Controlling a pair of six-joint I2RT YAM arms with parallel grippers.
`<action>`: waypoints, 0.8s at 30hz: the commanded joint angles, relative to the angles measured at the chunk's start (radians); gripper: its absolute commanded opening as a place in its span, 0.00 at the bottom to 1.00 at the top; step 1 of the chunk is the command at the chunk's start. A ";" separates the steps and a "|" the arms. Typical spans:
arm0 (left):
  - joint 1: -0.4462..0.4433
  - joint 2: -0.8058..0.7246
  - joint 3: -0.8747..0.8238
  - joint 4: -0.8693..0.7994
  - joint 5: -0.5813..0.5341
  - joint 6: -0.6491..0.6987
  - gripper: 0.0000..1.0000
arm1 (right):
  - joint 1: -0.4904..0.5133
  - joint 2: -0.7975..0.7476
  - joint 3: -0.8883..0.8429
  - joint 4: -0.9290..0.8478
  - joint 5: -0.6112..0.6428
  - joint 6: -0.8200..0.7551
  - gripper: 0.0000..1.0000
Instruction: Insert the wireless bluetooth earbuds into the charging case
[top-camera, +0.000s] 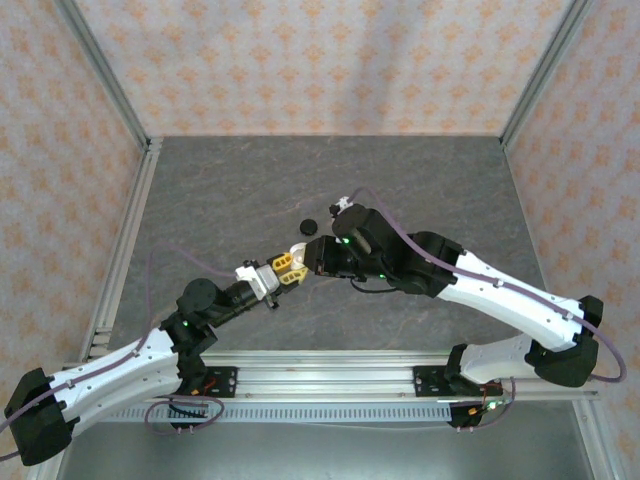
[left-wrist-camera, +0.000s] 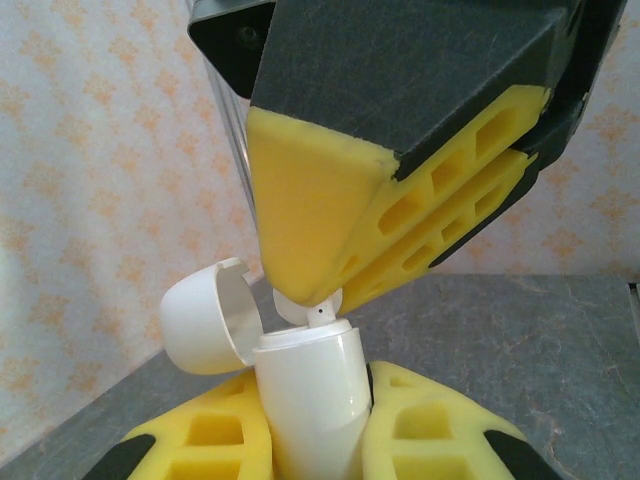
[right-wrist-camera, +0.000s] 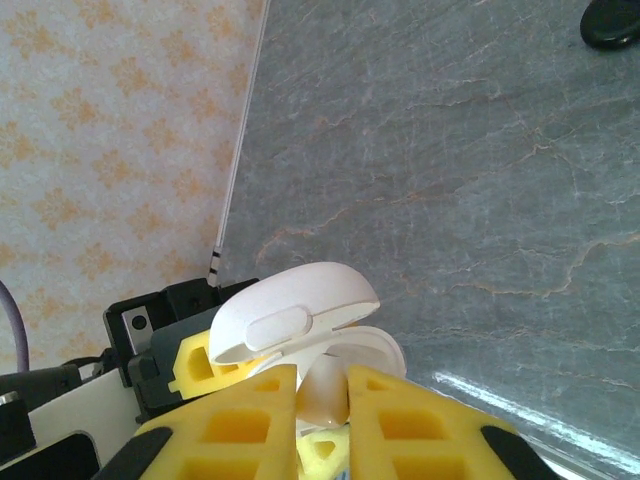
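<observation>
The open charging case (left-wrist-camera: 305, 375) was clamped in the left claw (left-wrist-camera: 315, 435), just beneath the right claw (left-wrist-camera: 322, 297), closed on a white earbud (left-wrist-camera: 316, 313). If tilted, the earbud could be jammed against the rim.

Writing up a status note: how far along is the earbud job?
Done: the glossy white oval charging case is gripped in the left claw, its hinged lid open. In hand: the right claw pinches a tiny white earbud at the case's mouth, not yet seated. Left: seat it; a small black rounded item lies on the grey table, apart.
</observation>
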 joint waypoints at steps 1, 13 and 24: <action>-0.006 -0.002 0.035 0.007 0.027 0.013 0.00 | 0.007 0.005 0.042 -0.039 0.004 -0.058 0.16; -0.005 -0.001 0.063 -0.012 0.165 -0.055 0.00 | 0.007 -0.005 0.113 -0.124 -0.044 -0.366 0.15; -0.006 0.002 0.082 -0.016 0.236 -0.104 0.00 | 0.007 0.011 0.163 -0.209 -0.173 -0.632 0.15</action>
